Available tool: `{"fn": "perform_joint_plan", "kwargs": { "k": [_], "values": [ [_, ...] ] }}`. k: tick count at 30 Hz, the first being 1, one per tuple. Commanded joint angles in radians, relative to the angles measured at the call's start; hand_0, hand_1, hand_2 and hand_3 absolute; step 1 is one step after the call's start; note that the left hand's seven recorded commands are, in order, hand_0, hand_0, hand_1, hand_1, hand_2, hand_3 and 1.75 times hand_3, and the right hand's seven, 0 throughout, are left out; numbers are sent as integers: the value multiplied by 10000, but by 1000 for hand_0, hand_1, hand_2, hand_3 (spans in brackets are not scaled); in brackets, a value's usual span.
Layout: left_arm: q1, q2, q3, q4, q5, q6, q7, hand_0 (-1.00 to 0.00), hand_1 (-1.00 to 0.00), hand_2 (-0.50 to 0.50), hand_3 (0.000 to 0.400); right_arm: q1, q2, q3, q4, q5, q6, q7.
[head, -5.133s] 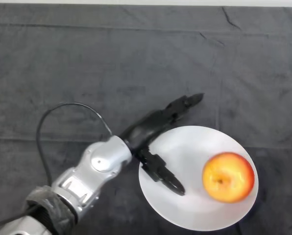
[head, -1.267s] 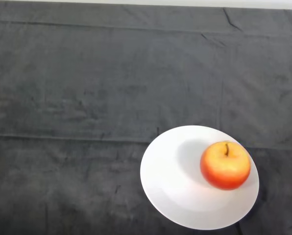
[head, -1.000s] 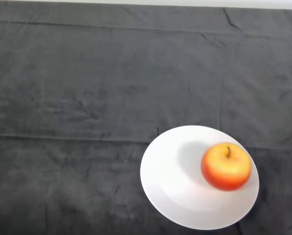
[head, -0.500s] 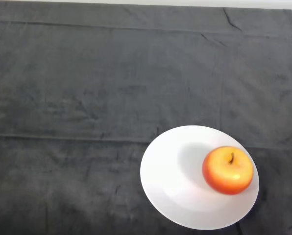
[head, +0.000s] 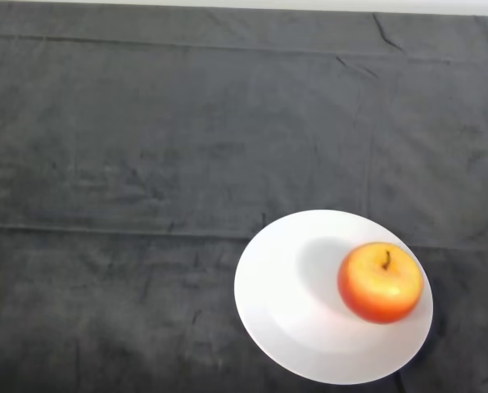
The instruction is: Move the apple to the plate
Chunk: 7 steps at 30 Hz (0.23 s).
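cloth (head: 146,139): we see bare dark fabric from 9 round to 1 o'clock | plate (head: 277,303): white, at 5 o'clock, its lower rim close to the bottom edge | apple (head: 381,282): on plate's right side near its 3 o'clock rim, stem up

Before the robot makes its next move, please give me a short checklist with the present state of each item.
1. Apple is on the plate: ok.
2. Apple is inside the plate's rim: ok, though near its right edge.
3. Apple stands stem up: ok.
4. Plate lies flat on the dark cloth: ok.
5. Apple has fully come to rest: cannot tell from one picture.
6. Position of the left hand: cannot tell, as no part of the robot is in view.
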Motion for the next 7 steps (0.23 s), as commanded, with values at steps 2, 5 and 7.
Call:
{"fn": "perform_joint_plan", "kwargs": {
  "k": [2,5,7],
  "values": [
    [55,295,160,29,310,161,-72,0,0,0,0,224,-52,-79,308,48,-97,13],
    [32,287,170,20,330,162,-73,0,0,0,0,224,-52,-78,308,49,-97,13],
    [28,275,179,13,341,152,-78,0,0,0,0,224,-52,-78,308,49,-97,13]
  ]
}}
